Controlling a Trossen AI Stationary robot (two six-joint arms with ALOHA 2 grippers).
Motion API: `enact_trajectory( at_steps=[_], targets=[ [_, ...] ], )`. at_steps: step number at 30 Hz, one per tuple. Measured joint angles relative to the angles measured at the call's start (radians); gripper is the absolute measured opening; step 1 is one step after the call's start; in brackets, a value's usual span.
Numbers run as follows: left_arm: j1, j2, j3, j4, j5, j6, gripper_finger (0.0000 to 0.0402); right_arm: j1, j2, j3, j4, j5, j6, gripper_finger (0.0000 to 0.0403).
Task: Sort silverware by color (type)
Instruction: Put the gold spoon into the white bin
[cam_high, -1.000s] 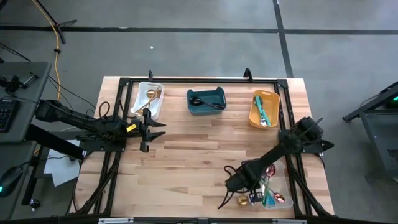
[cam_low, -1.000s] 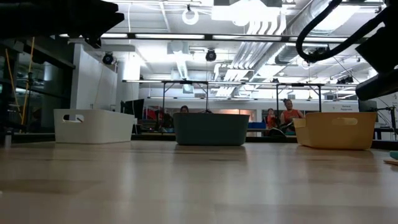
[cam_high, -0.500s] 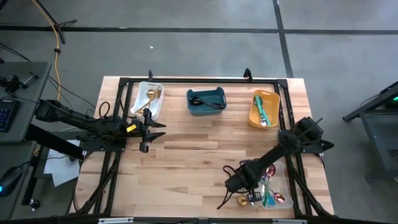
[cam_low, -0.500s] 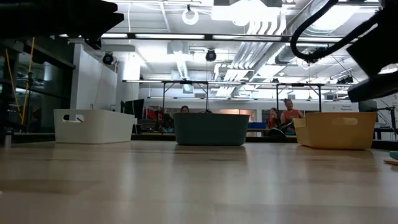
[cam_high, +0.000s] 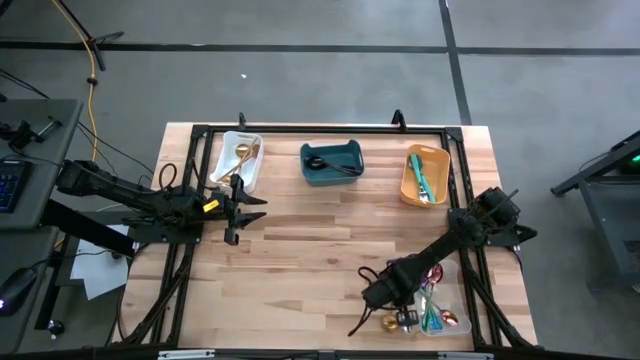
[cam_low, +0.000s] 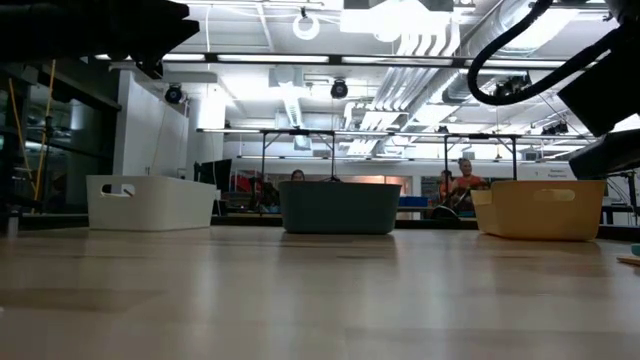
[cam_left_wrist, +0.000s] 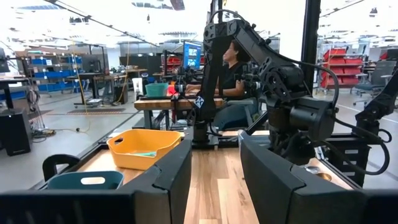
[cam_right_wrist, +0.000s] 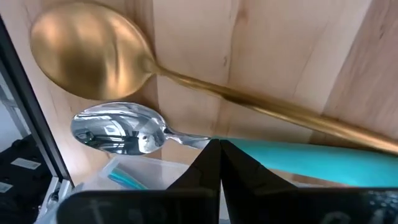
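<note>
High view: white bin (cam_high: 228, 152) holds gold spoons (cam_high: 243, 155); right pincer (cam_high: 385, 297) clenched empty, left pincer (cam_high: 247, 207) released.

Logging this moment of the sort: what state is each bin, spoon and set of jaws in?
white bin: holds gold spoons
teal bin: holds black utensil
orange bin: holds teal-handled utensils
gold spoon: lying flat on the table
left gripper: jaws open, empty
right gripper: jaws shut, low beside clear bin
</note>
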Motion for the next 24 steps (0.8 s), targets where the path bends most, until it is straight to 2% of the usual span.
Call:
enact_trajectory(
  at_steps=[13,24],
  targets=[
    [0.000,0.000,0.000,-0.001,0.000,-0.001,0.0131,-0.069,0.000,-0.001,0.043,0.017,-0.045,0.0000],
    [0.000,0.000,0.000,-0.003,0.000,-0.002,0.0131,-0.168,0.006,-0.005,0.224,0.112,-0.085,0.0000]
  ],
)
